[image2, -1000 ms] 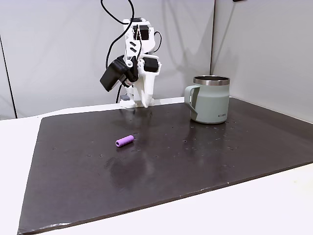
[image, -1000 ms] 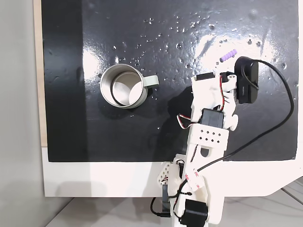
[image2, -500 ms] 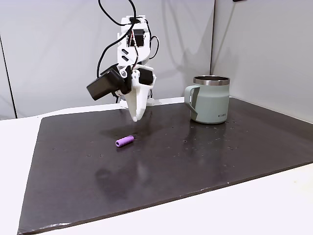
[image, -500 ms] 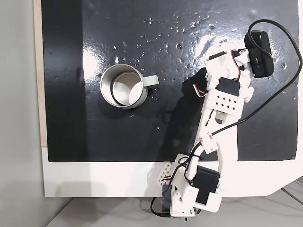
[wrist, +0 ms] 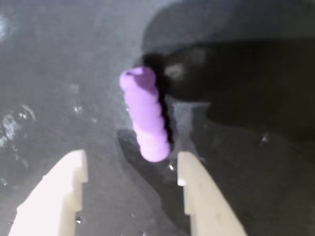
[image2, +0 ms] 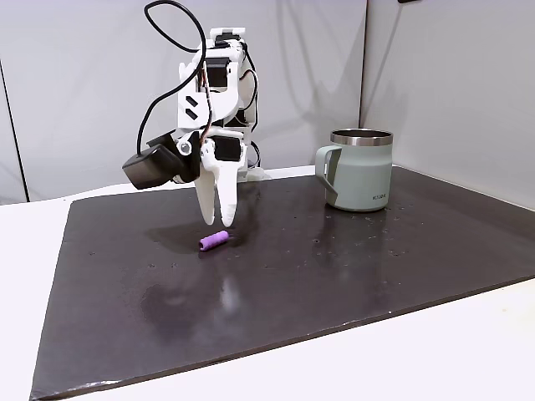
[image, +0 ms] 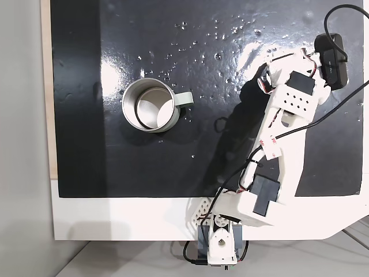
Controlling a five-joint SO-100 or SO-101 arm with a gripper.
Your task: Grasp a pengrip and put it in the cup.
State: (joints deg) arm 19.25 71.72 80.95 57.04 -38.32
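Note:
The light-purple ribbed pengrip (image2: 213,241) lies flat on the black mat, left of the middle in a fixed view. My gripper (image2: 217,223) points straight down just above and behind it, open, holding nothing. In the wrist view the pengrip (wrist: 145,120) lies lengthwise just ahead of the gap, its near end close to the right finger (wrist: 197,191), and my gripper (wrist: 132,157) stands open. The metal cup (image: 149,105) stands upright with its handle (image: 184,98) toward the arm; it also stands far right in a fixed view (image2: 361,171). The arm (image: 294,98) covers the pengrip from above.
The black mat (image2: 351,267) covers most of the white table (image2: 468,342). A black camera (image2: 155,165) and its cable hang off the wrist. Grey walls stand behind the table. Open mat lies between the pengrip and the cup.
The arm has reached further out over the mat and come down, bringing the gripper from well behind the pengrip to just above it. The fingers have parted.

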